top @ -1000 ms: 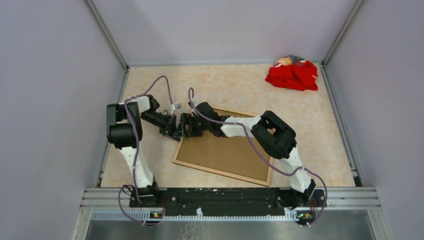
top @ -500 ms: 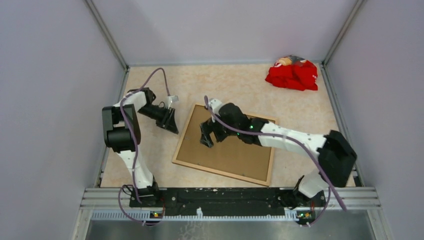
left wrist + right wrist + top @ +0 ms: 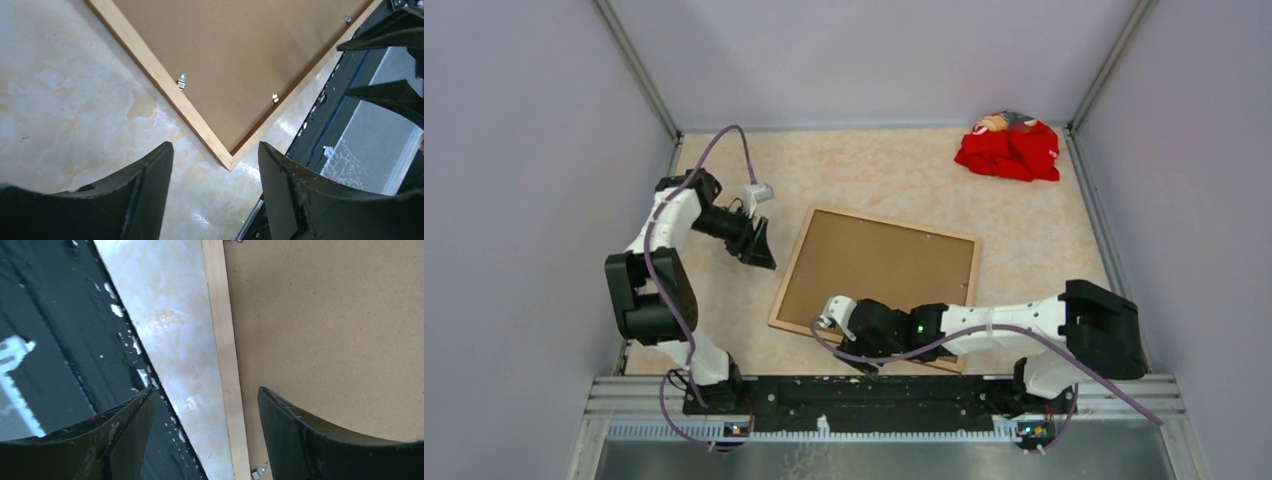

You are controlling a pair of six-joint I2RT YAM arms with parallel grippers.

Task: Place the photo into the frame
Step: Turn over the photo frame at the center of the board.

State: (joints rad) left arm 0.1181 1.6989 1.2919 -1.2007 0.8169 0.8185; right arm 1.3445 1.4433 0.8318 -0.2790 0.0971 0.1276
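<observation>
The frame [image 3: 790,272] lies back side up in the middle of the table, its pale wood rails around a plain brown backing board [image 3: 879,275]. The photo is hidden. My left gripper [image 3: 759,245] hovers open left of the frame, apart from it. In the left wrist view the frame's near-left corner [image 3: 152,65] sits ahead of the empty left gripper [image 3: 215,146]. My right gripper [image 3: 856,352] is open over the frame's near rail [image 3: 222,315]. The right gripper [image 3: 205,390] straddles that rail, one finger over the board [image 3: 325,330].
A red cloth bundle [image 3: 1009,148] lies in the far right corner. The black base rail [image 3: 864,390] runs close along the frame's near edge. Small metal clips [image 3: 181,80] sit on the frame's inner edge. Grey walls enclose the table on three sides.
The left gripper opened and rose beside the frame's left rail. The right arm swung from that rail down to the frame's near rail. The frame has not moved.
</observation>
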